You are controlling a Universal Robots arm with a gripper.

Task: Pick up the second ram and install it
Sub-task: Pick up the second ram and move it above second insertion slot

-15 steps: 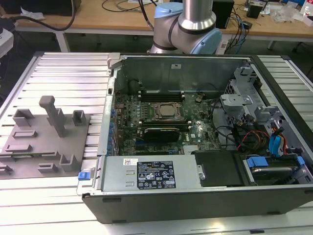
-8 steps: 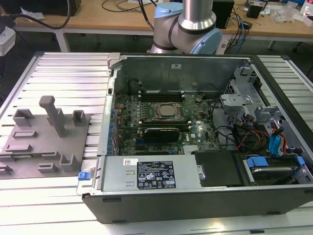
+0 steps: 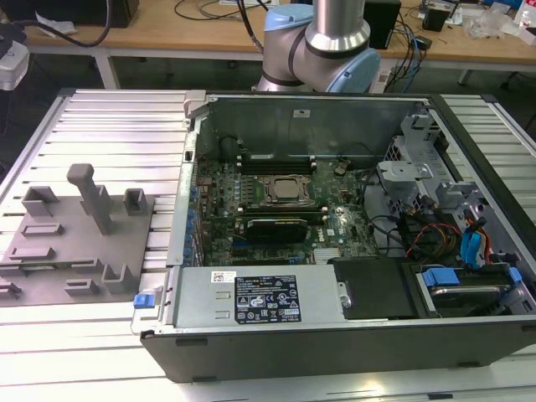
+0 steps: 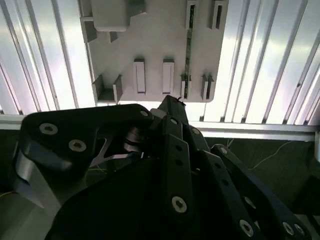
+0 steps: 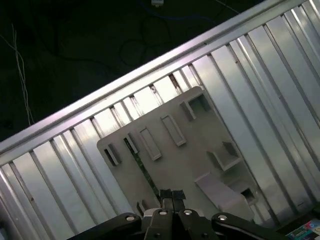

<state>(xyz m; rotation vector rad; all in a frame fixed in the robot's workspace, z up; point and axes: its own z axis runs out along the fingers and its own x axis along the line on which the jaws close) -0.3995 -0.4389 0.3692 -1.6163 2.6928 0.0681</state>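
Exterior view bright, even. In both wrist views: harsh glare on ribbed table, gripper underexposed, near-black.

In the first wrist view the thin dark memory strip runs behind the black hand, which hides its near end. The picture's edge cuts off the hand's body. In the exterior view the grey moulded tray seems clipped at the exterior view's left, and the top edge cuts the silver-blue robot arm.

Ribbed aluminium table. Lying flat on it, toward the edge at the exterior view's left, a grey moulded tray; just beside that, across the middle and toward the exterior view's right, an open computer case.
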